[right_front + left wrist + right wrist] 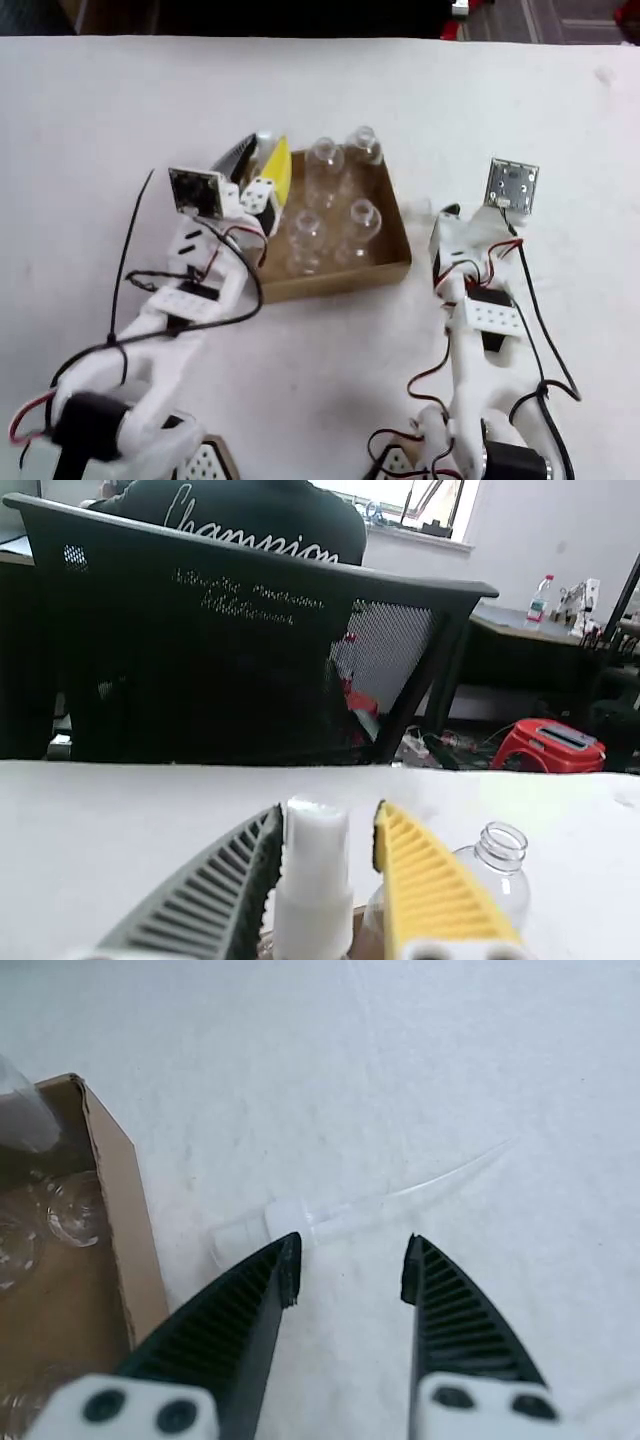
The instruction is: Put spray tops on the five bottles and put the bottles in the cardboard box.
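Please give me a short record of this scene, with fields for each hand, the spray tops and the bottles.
Left hand: open around a white plastic spray top, at the edge of the brown cardboard box
Right hand: open, above a second white spray top with a long tube
Second top: lying on the white table beside the box
Clear plastic bottles: four visible, upright in the box

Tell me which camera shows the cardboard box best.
The high view: nearly the whole cardboard box, with bottles inside. The right wrist view catches one corner and wall; the left wrist view shows just a brown sliver beside the spray top.
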Action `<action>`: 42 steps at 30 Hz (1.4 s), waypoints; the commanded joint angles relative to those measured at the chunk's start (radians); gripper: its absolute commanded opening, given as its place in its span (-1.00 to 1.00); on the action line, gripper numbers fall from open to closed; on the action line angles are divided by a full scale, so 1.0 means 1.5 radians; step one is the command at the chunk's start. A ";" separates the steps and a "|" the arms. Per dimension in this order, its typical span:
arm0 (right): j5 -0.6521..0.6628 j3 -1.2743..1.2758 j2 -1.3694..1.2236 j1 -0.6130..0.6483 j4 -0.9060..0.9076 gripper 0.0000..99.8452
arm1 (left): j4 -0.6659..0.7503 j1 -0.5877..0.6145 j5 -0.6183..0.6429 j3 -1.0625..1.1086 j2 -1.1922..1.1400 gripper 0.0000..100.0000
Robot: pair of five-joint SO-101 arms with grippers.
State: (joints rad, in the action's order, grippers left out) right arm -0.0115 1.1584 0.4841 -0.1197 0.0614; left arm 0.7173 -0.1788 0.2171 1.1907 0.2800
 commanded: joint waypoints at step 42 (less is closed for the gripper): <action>0.007 -0.010 -0.004 -0.008 -0.010 -0.71 | -1.022 0.384 -0.220 -0.362 0.091 -0.70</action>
State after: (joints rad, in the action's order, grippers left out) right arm -0.0115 1.1584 0.4810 -0.1197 0.0614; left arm -0.7419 0.4120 -0.0560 0.7948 0.5286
